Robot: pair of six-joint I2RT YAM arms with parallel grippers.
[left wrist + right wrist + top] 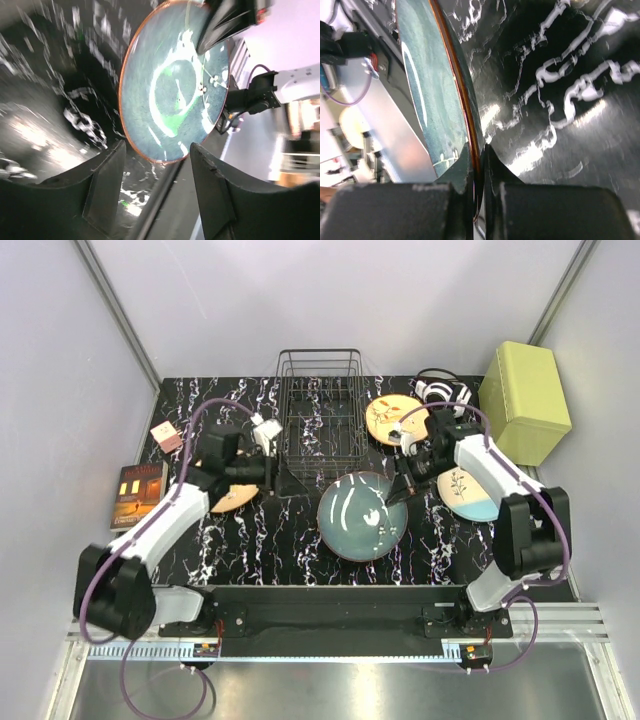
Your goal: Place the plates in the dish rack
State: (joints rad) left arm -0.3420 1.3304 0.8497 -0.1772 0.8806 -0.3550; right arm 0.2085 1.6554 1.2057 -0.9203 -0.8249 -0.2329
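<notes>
While the left gripper stands apart with nothing between its fingers, just left of the near corner of the dish rack, it gives no support. A careless sweep from there could catch the wire, or the orange plate lying partly under that arm.

The dark teal plate is held above the table just near of the rack, not yet loaded. The right gripper is clamped narrow on its right rim alone. That thin pinch on glazed ceramic looks like the weak point: the plate may pivot, slip out and drop, or knock the rack's near wire.

Further right, a second orange plate and the cream plate lie outside the rack.
</notes>
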